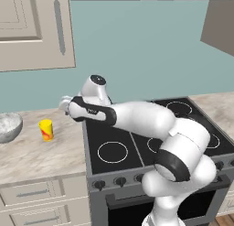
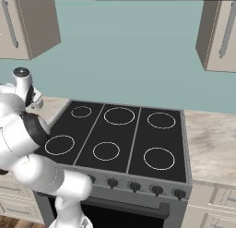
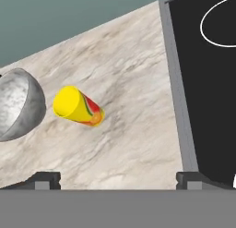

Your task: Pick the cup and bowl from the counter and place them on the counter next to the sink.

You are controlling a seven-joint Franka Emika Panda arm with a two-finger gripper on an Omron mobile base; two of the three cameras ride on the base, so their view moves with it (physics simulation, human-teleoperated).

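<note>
With the tool (image 3: 118,180) spread wide and empty above the tabletop (image 3: 138,130), I aim at the cup (image 3: 77,106) standing just beside the bowl (image 3: 18,102), left of the stove (image 1: 137,142), lowering squarely over it without nudging the bowl.

The cup (image 1: 45,130) is a small yellow tumbler with a red-orange patch on its side, standing upright on the beige marbled tabletop (image 1: 55,152). Just beside it, apart and not touching, sits the bowl (image 1: 9,126), round, deep and grey-white speckled, much wider than the cup and partly cut off by the picture's edge. Both rest left of the stovetop.
</note>
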